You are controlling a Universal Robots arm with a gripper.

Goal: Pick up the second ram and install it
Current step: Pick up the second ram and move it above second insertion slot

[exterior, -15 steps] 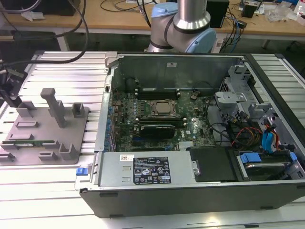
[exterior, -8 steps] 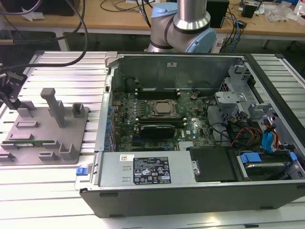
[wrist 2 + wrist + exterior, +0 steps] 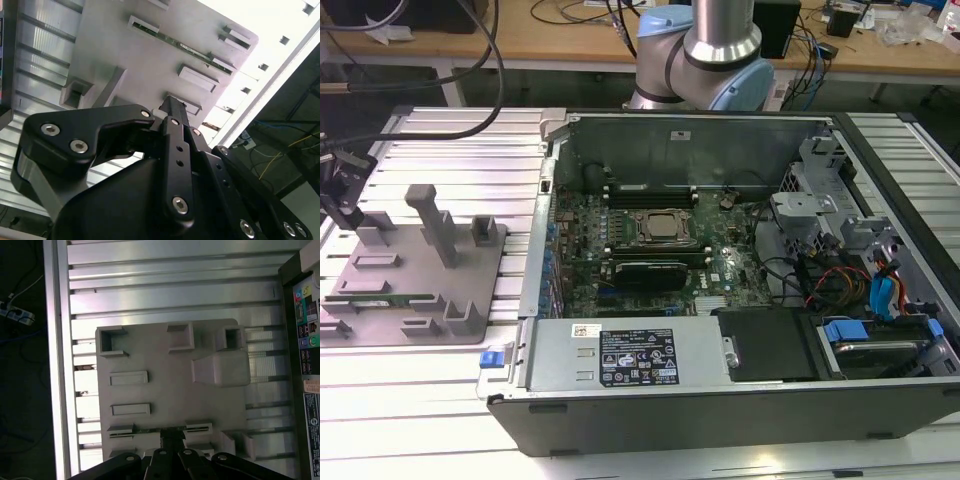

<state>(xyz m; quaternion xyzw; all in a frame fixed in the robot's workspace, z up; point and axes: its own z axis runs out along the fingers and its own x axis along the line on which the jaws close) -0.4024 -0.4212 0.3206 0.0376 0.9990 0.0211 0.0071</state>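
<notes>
The second ram [image 3: 382, 298] is a thin green stick standing on its long edge in the holders of a grey fixture plate [image 3: 420, 275] at the exterior view's left. The second wrist view shows the ram [image 3: 192, 50] between two small holders, and in the first wrist view the ram [image 3: 148, 430] is a thin strip. My black gripper [image 3: 344, 208] hangs above the plate's far left part, apart from the ram. In the first wrist view the gripper [image 3: 172, 434] has its fingers drawn together with nothing between them. The gripper [image 3: 172, 102] is seen side-on in the second wrist view.
An open computer case [image 3: 720, 385] lies right of the plate, with its motherboard [image 3: 650, 235], cables and drive bays exposed. A tall grey post [image 3: 432, 215] and several blocks rise from the plate. Ribbed aluminium table [image 3: 450, 150] surrounds both. The arm's base [image 3: 705, 55] stands behind the case.
</notes>
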